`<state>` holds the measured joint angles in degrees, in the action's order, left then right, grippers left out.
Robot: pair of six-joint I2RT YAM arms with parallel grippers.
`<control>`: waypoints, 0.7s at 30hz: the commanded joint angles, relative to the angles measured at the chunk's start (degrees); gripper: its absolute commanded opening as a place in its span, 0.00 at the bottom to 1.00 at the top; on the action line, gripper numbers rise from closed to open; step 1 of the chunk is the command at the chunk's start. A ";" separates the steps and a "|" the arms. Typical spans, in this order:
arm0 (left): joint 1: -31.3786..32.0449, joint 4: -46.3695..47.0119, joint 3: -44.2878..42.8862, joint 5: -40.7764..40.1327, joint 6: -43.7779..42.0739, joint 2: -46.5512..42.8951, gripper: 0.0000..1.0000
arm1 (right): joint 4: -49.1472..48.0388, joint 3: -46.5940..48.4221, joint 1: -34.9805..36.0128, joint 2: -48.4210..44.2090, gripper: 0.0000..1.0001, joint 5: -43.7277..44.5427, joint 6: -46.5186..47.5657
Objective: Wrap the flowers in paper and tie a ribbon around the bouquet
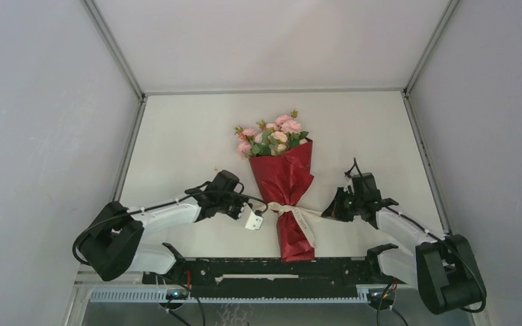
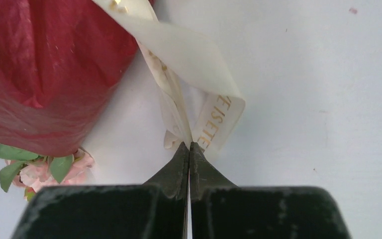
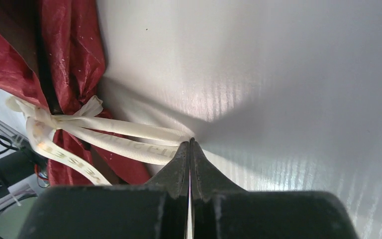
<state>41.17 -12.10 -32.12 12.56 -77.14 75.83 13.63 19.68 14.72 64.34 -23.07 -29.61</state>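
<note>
The bouquet [image 1: 285,187] lies in the middle of the table, with pink flowers [image 1: 272,134] at the far end of a dark red paper [image 1: 287,178] cone. A cream ribbon [image 1: 287,208] is knotted round the cone's narrow waist, and one tail trails toward the near end. My left gripper [image 1: 252,219] is shut on a ribbon [image 2: 199,64] loop just left of the cone; paper [image 2: 45,64] and flowers [image 2: 40,172] show beside it. My right gripper [image 1: 327,212] is shut on a ribbon [image 3: 124,137] loop on the cone's right, beside the paper [image 3: 74,45].
Grey walls [image 1: 47,102] close in the white table [image 1: 367,136] on the left, right and back. A black rail with cables [image 1: 272,270] runs along the near edge between the arm bases.
</note>
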 commanded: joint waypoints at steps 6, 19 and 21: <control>-6.25 0.12 3.37 -1.89 -8.02 -0.78 0.00 | 2.98 -1.61 -3.98 -5.29 0.00 3.54 -2.50; -10.31 1.08 6.19 -0.33 -8.04 -3.88 0.00 | 3.59 -1.83 -4.63 -6.22 0.00 6.80 -3.79; -10.70 1.27 6.59 -0.02 -7.95 -4.17 0.00 | 3.44 -1.84 -4.68 -5.73 0.00 6.89 -3.79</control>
<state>33.26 -8.58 -27.35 17.15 -84.62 73.36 14.61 18.39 11.27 58.70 -22.96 -33.65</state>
